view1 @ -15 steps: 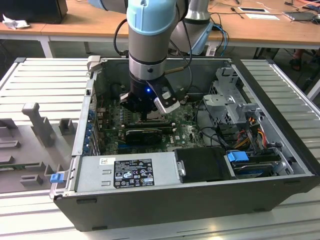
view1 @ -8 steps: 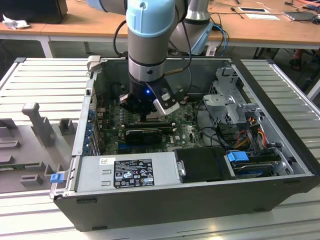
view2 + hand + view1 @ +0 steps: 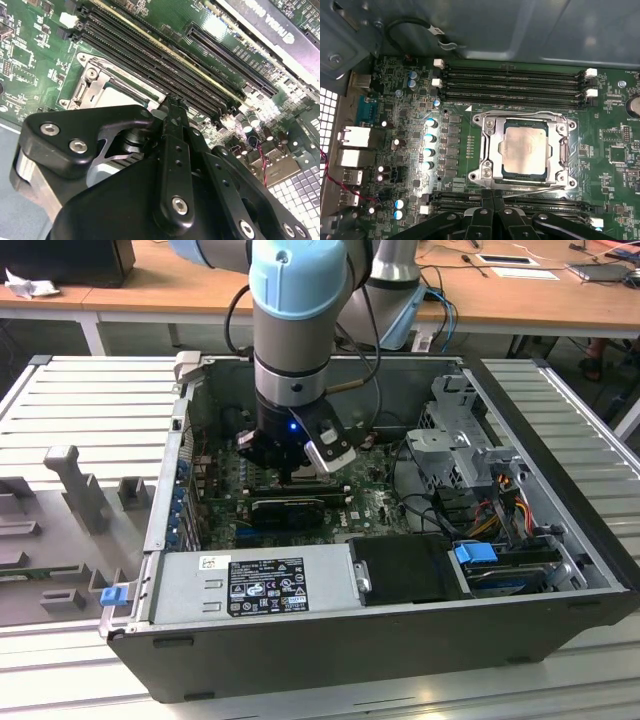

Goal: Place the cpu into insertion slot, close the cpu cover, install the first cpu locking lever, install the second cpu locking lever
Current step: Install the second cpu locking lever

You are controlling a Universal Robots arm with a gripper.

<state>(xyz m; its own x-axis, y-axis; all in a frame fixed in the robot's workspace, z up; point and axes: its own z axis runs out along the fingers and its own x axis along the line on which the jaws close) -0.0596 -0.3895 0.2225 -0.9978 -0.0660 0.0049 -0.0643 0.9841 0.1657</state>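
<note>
Pincer (image 3: 492,197) tips together by 1 cpu cover (image 3: 490,150), flat over 1 cpu (image 3: 525,150) in insertion slot (image 3: 524,174).

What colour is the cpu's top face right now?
Pale silvery-beige, a dull metallic tone; the cpu shows best in the first wrist view, framed by the silver cpu cover.

The open computer case sits on a counter (image 3: 560,400) of pale ribbed metal slats. Beyond the pincer (image 3: 300,472), a long wooden desk (image 3: 180,290) with white legs carries papers (image 3: 525,272) and a dark box (image 3: 70,260). Well off to the exterior view's left of the pincer, grey fixture blocks (image 3: 75,490) stand on the slats.
</note>
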